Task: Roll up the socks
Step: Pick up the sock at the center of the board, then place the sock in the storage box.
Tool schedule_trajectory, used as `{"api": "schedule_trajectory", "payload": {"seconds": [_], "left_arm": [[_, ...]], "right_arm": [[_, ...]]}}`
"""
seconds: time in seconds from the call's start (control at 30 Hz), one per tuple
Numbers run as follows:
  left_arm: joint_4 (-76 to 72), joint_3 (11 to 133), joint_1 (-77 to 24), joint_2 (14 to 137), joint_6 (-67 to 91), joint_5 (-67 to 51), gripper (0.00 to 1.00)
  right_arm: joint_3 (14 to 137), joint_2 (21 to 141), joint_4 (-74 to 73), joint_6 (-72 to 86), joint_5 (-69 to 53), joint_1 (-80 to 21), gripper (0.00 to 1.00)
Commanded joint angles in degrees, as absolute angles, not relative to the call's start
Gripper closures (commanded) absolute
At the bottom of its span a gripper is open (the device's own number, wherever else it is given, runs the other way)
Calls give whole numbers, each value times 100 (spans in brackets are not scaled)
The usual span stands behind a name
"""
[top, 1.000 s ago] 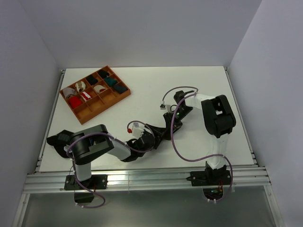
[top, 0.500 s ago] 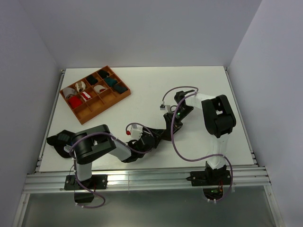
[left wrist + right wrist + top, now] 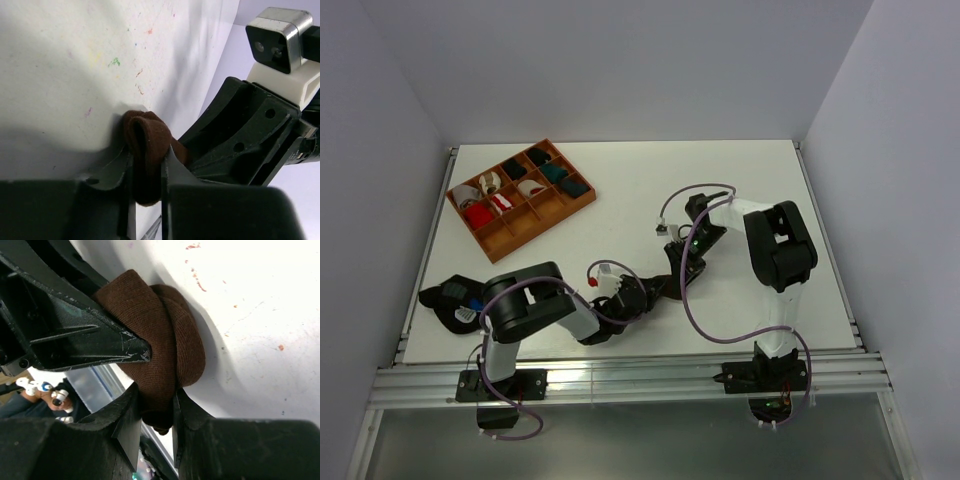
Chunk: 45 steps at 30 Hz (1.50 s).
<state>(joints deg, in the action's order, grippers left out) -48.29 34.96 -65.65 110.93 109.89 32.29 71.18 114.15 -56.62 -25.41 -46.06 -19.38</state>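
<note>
Brown socks (image 3: 148, 140): a folded wad on the white table (image 3: 60, 75), front centre, between both arms.
Left gripper (image 3: 147, 162): pinching one fold.
Right gripper (image 3: 156, 397): pinching the other end.
Advice: turn both wrists together, with a firm grip and the fabric taut.

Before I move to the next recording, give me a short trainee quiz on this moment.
1. True or false: the left tool is shut on the brown socks.
2. Where on the table does the wooden tray sit? A far left; B far right; C near edge, between the arm bases.
3. Fill in: the right tool is shut on the same brown ____.
Key: 1 true; 2 A; 3 socks.
</note>
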Motion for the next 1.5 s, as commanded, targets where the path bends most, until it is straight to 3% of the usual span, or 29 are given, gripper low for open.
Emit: {"api": "schedule_trajectory", "payload": {"seconds": [0.0, 0.17, 0.2, 0.4, 0.6, 0.9, 1.13, 1.3, 1.47], "left_arm": [[-5106, 3349, -6478, 11311, 10767, 2980, 100], [-5466, 3130, -6276, 11294, 10434, 2707, 100], [-5615, 3094, -6249, 11277, 10363, 2620, 100], [-5616, 2787, -5915, 10925, 9897, 2356, 100], [-6153, 2391, -5345, 10232, 8879, 1776, 100], [-3896, 3803, -2798, 8587, 6602, -736, 100], [-2901, 5368, -680, 9043, 5442, -2249, 100], [-2365, 5827, -37, 9552, 4870, -2399, 100], [-2742, 5774, 307, 10089, 4975, -2663, 100]], "right_arm": [[7110, 10969, -5757, -2566, -4817, -2048, 99], [7093, 10767, -5722, -2645, -4659, -2048, 69], [7075, 10723, -5687, -2628, -4597, -2039, 59], [7048, 10082, -5405, -2505, -4096, -1776, 37], [7320, 9580, -5607, -2671, -3990, -1188, 34], [7603, 9168, -5643, -3006, -3850, -378, 33], [7287, 8570, -5274, -3023, -3692, -299, 33], [6979, 8464, -5063, -3050, -3683, -264, 33], [6768, 8438, -4975, -3085, -3700, -246, 33]]}}
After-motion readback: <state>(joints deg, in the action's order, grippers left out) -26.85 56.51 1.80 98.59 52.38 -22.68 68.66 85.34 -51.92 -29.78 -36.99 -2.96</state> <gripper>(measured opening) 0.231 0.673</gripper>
